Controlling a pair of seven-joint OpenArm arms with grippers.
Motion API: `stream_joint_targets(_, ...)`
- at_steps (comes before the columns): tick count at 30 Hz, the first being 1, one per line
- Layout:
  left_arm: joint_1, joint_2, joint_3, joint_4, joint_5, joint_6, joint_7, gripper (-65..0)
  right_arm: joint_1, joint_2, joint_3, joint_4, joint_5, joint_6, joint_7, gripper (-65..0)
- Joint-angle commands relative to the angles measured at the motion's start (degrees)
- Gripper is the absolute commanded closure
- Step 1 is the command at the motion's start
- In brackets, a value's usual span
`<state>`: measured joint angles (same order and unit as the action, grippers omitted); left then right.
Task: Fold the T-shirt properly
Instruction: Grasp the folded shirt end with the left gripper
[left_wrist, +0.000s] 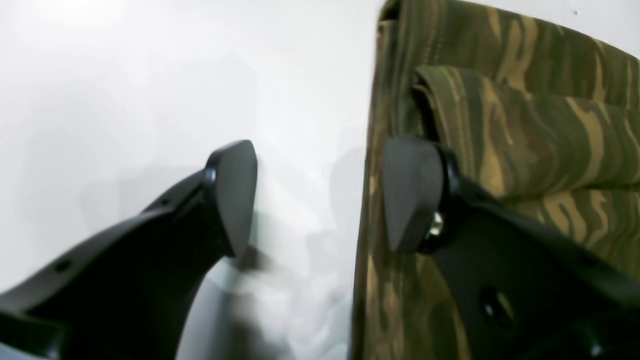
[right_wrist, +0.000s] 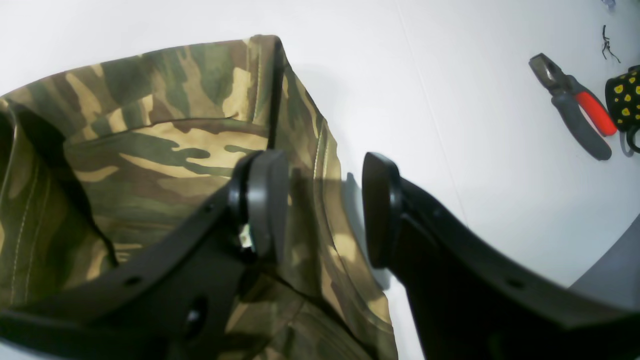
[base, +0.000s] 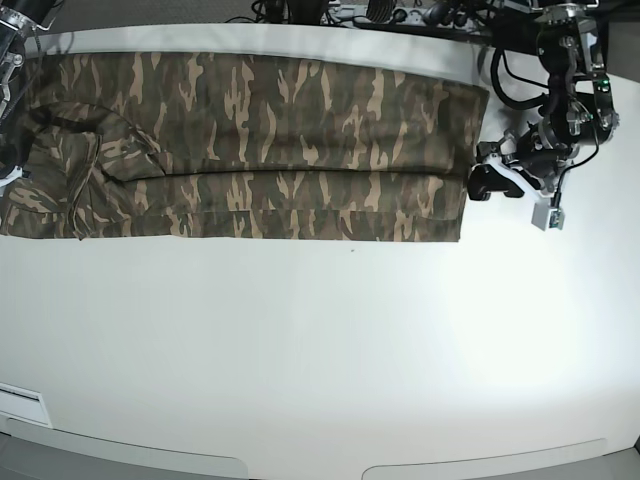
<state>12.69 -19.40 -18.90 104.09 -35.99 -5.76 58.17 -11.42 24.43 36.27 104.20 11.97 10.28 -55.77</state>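
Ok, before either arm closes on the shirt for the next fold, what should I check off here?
1. T-shirt lies in a long flat band on the table: ok.
2. Left gripper open, straddling the shirt's edge: ok.
3. Right gripper open, a fold of cloth between the jaws: ok.
4. Cloth actually pinched by either gripper: not ok, both are apart.
5. Pliers lie clear of the shirt: ok.
6. How many layers each jaw would catch: cannot tell.

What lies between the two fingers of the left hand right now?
In the left wrist view, the open left hand straddles the side edge of the camouflage-print cloth T-shirt: mostly bare white table and that hem sit between its fingers, nothing gripped.
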Motion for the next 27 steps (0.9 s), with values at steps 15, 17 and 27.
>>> stream_joint_targets(15,4.9,2.8,0.7,0.1,-5.3,-0.7,3.1,-40.5,0.5,1.3,0.5,1.0,0.0,-0.2,1.1,-27.4)
stream_joint_targets(17,5.1,3.2,1.6,0.1,-5.3,-0.6,3.2,-40.5,0.5,1.3,0.5,1.0,0.0,-0.2,1.1,-27.4)
stream_joint_targets(27,5.0,3.3,4.2,0.1,-5.0,-0.6,3.0,-40.5,0.5,1.3,0.5,1.0,0.0,-0.2,1.0,-27.4)
